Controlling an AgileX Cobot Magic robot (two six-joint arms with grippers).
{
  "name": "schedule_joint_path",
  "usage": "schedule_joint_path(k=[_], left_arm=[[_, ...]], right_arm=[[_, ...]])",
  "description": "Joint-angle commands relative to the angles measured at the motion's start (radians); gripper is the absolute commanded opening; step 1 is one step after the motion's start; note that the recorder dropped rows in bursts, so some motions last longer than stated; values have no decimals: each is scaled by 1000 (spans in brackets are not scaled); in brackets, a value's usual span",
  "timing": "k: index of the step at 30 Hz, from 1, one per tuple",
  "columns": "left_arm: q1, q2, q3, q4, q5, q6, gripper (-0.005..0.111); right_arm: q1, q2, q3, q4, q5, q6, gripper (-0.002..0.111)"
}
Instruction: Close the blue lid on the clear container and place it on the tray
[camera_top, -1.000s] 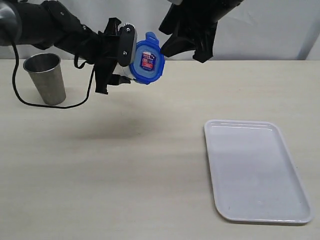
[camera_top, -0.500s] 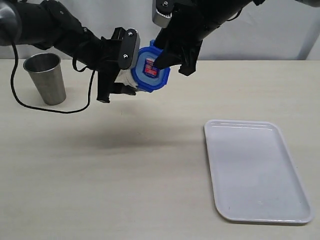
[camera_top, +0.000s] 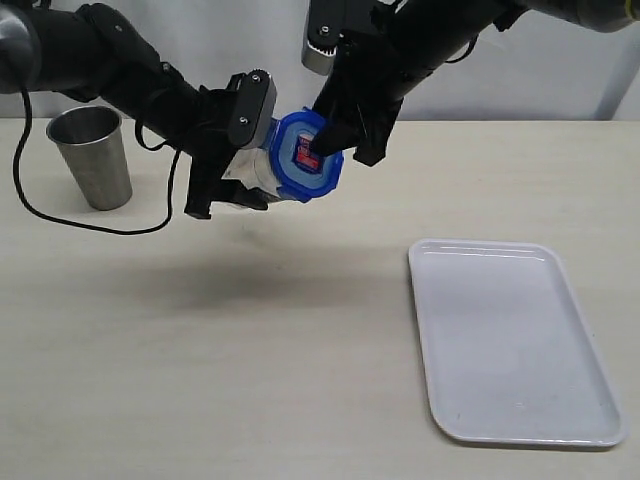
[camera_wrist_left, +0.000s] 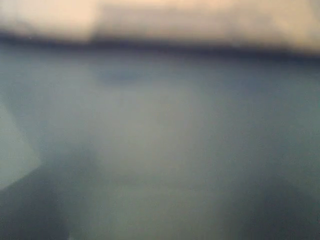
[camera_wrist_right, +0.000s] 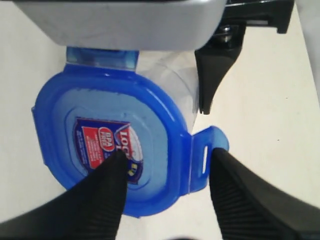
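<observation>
My left gripper (camera_top: 232, 150) is shut on the clear container (camera_top: 252, 168) and holds it sideways above the table. The blue lid (camera_top: 308, 155) sits on the container's mouth and faces my right arm. My right gripper (camera_top: 330, 140) is open at the lid. In the right wrist view one fingertip (camera_wrist_right: 112, 172) lies over the lid's (camera_wrist_right: 100, 107) red sticker, and the other stands just outside an unfolded side tab (camera_wrist_right: 207, 150). The white tray (camera_top: 510, 340) lies flat at the right front with nothing on it. The left wrist view is a grey blur.
A grey steel cup (camera_top: 92, 155) stands at the far left. A black cable (camera_top: 60, 215) loops over the table beside it. The table's back edge meets a pale wall just behind the arms.
My right gripper came down from above and closed in on the lid's face. My left arm moved the container a little lower and to the right.
</observation>
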Motion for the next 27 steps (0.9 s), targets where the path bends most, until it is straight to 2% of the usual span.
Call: schedule_joint_path(k=[1, 6, 11, 27], left_arm=[[-10, -15, -9, -65, 56, 24, 0], [-10, -15, -9, -72, 88, 24, 0], [-10, -15, -9, -115, 119, 24, 0], [-10, -15, -9, -174, 154, 24, 0]], right_arm=[[-3, 23, -4, 8, -2, 11, 49], [0, 48, -4, 58, 26, -20, 48], [0, 64, -4, 66, 72, -23, 36], [4, 126, -4, 124, 79, -1, 35]])
